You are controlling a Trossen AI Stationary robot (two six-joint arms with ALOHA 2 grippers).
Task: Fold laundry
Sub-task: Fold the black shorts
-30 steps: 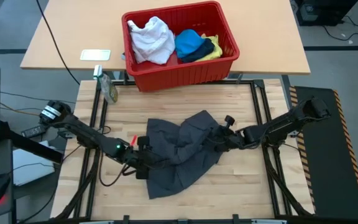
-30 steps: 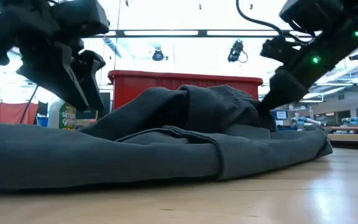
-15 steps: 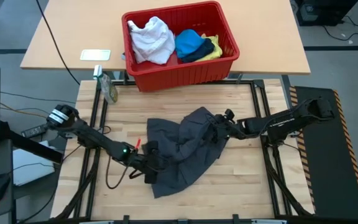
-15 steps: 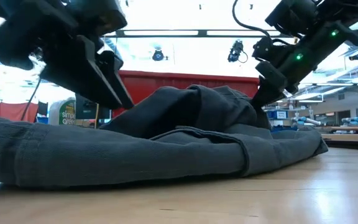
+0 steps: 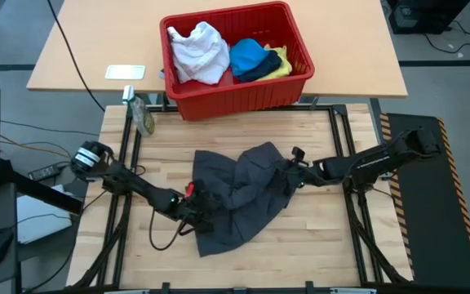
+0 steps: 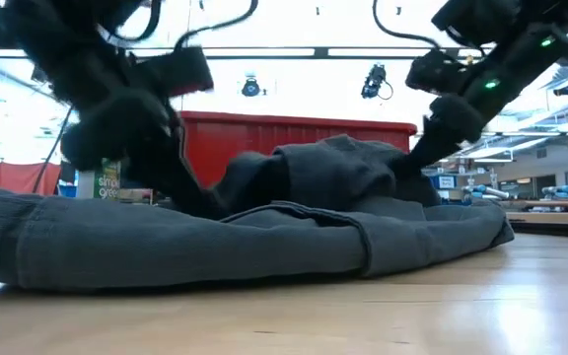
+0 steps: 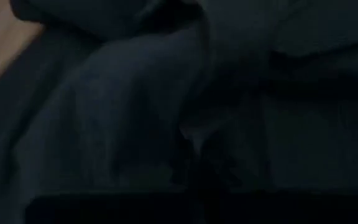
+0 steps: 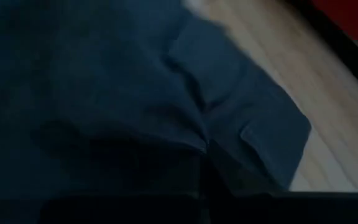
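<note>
from above, the dark grey garment (image 5: 239, 196) lies crumpled mid-table, the left gripper (image 5: 196, 214) at its left edge, the right gripper (image 5: 294, 173) at its right; neither grip can be told. at table height it bunches up: still spreading; next, pull flat.

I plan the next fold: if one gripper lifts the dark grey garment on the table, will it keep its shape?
Probably not. The dark grey garment lies crumpled in soft folds, so it should droop from a single grip. A stitched hem suggests thicker cloth, perhaps slightly heavy. It seems unlikely to slip on the wooden table.
</note>
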